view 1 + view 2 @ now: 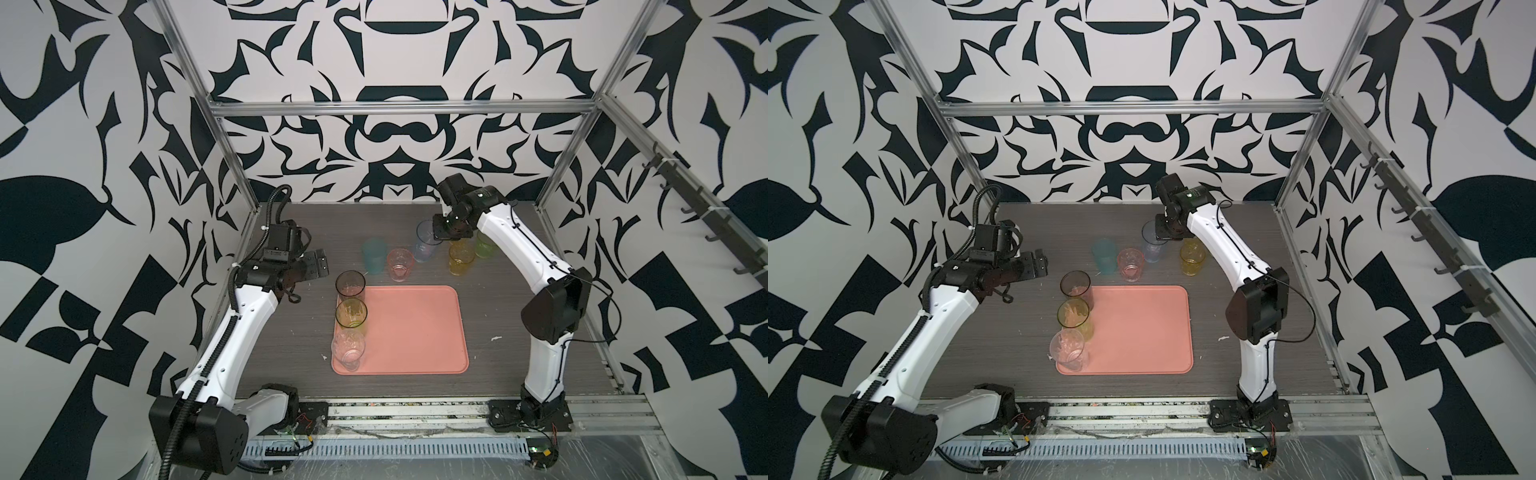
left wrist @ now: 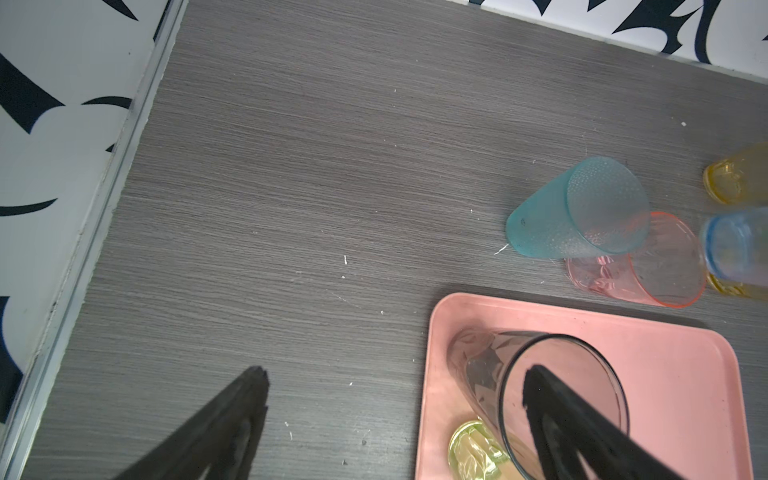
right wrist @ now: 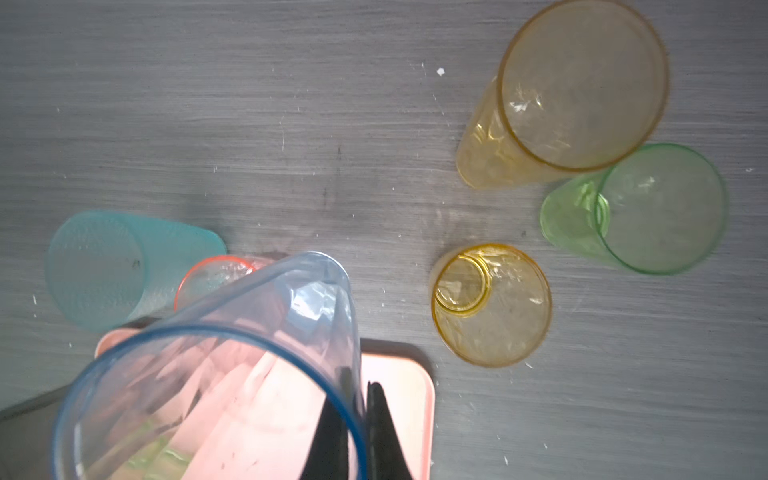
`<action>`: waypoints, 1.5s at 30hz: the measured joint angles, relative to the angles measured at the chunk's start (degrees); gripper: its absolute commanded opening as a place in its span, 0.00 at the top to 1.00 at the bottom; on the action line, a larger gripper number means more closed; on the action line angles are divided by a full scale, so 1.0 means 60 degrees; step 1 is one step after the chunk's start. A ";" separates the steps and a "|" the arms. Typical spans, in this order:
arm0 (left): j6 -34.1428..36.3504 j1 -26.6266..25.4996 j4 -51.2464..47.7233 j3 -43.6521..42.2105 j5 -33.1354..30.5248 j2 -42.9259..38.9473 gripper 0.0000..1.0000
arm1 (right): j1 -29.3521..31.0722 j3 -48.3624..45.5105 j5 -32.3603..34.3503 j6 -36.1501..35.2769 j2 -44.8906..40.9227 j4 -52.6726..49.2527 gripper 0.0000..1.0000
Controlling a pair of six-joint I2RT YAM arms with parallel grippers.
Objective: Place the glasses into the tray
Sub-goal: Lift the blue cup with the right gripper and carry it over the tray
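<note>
See-through blue tapered plastic tumbler [image 3: 249, 316] stood mouth-up, long axis near vertical, beyond the far edge of the flat salmon-pink rounded-corner tray [image 1: 415, 332], its smooth rim pinched by the right gripper [image 3: 359, 401]; left gripper [image 1: 316, 264] gaped wide, empty.

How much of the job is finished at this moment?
Done: three glasses stand in the tray: grey, yellow-green, clear. In hand: the right gripper pinches the blue glass by its rim. Left: teal, pink, green, amber and another amber on the table; the left gripper is open, empty.
</note>
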 measured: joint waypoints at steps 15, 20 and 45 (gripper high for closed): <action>0.0025 0.0000 0.0040 -0.0047 -0.0018 -0.0018 0.01 | 0.1140 -0.0579 0.0699 -0.0044 -0.1705 -0.0984 1.00; 0.0033 0.0000 0.0040 -0.0051 -0.0036 -0.0025 0.01 | 0.1679 -0.1486 0.0710 -0.0011 -0.2284 -0.0911 1.00; 0.0033 0.0000 0.0044 -0.0051 -0.0062 -0.0022 0.01 | 0.2929 -0.4568 0.1140 0.0994 -0.2597 0.1486 1.00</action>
